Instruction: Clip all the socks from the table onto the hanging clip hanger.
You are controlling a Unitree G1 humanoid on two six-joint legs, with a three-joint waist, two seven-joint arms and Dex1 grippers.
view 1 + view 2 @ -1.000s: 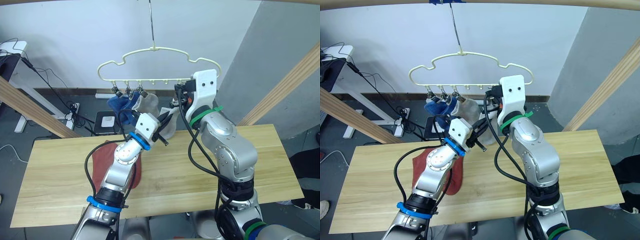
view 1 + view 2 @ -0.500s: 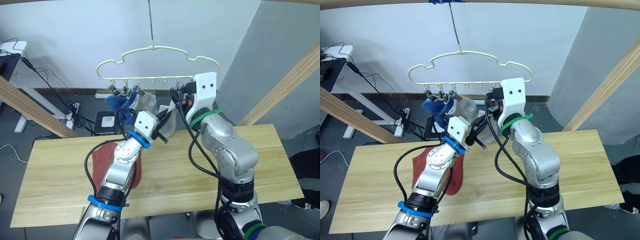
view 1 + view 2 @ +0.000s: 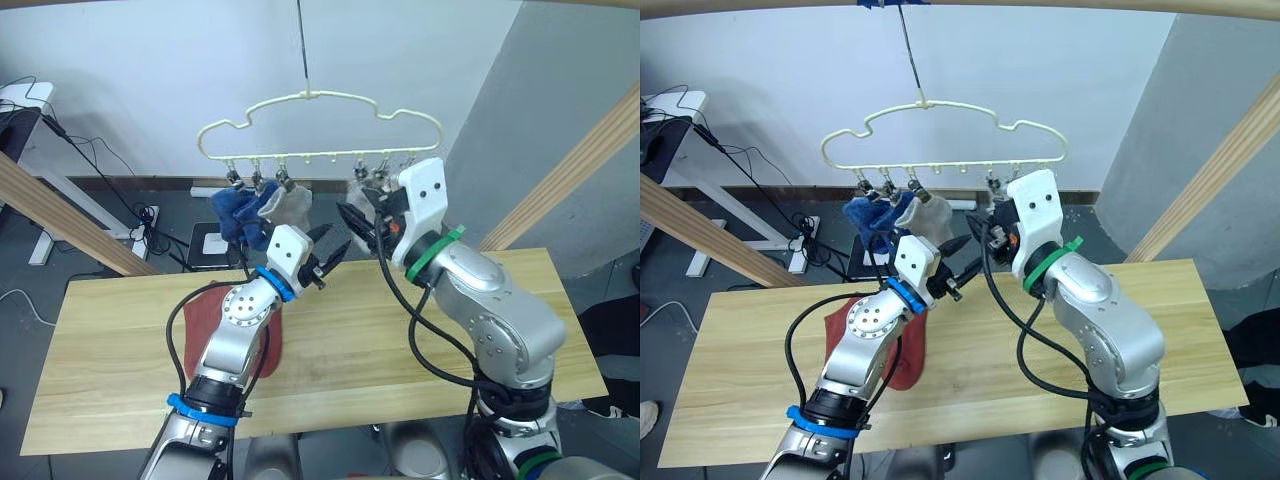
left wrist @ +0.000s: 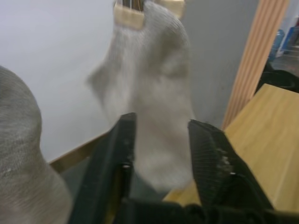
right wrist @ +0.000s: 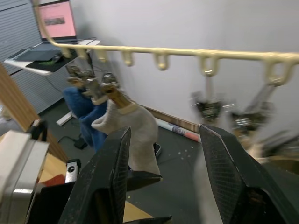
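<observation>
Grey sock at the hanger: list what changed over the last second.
The second grey sock now hangs from a clip on the clip hanger. Both claws have let go and drawn back: the left claw is open below it, the right claw open beside it. Blue socks, first grey sock and rust-red socks stayed put.

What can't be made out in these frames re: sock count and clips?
- Red socks: in the eye views the left arm covers much of the rust-red fabric on the table; one or two, cannot tell.
- Second grey sock: in the eye views mostly hidden behind the right gripper.
- Clip hanger: clip grip too small to confirm.
</observation>
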